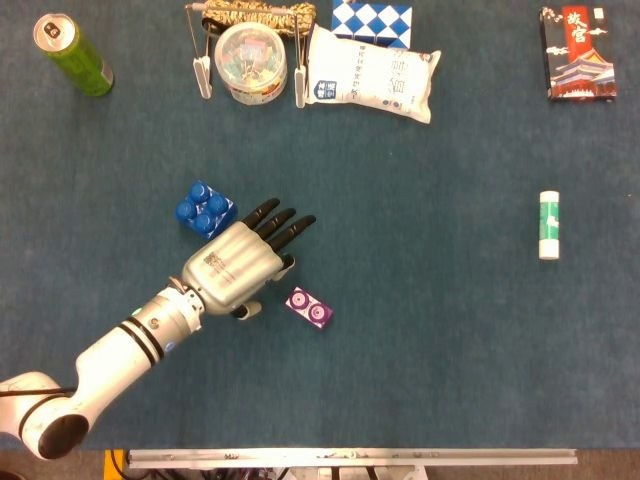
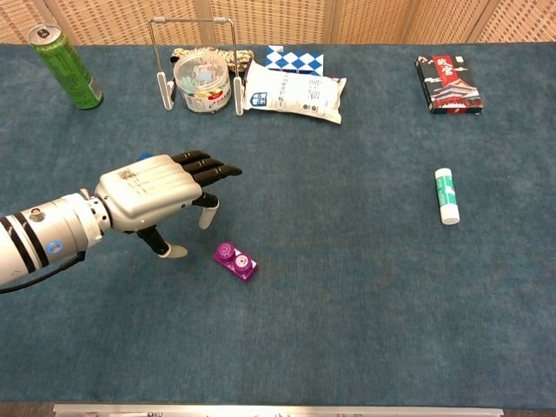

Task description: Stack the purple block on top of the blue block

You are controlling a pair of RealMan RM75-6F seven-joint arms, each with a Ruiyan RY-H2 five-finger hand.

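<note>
Purple block [image 1: 308,308] lies flat just right of left hand [image 1: 238,270], whose fingers are spread, nothing held. Judged light, rigid, prob. slick plastic; best pinched across its long sides.

Readable text is scarce here. The dark box [image 1: 578,53] at the far right of the table carries two large white Chinese characters, 故宫, at its top, above a picture of a red palace building. The white pouch [image 1: 372,85] near the top centre has a small dark-blue label patch at its lower left corner, but its print is too small to read.
</note>
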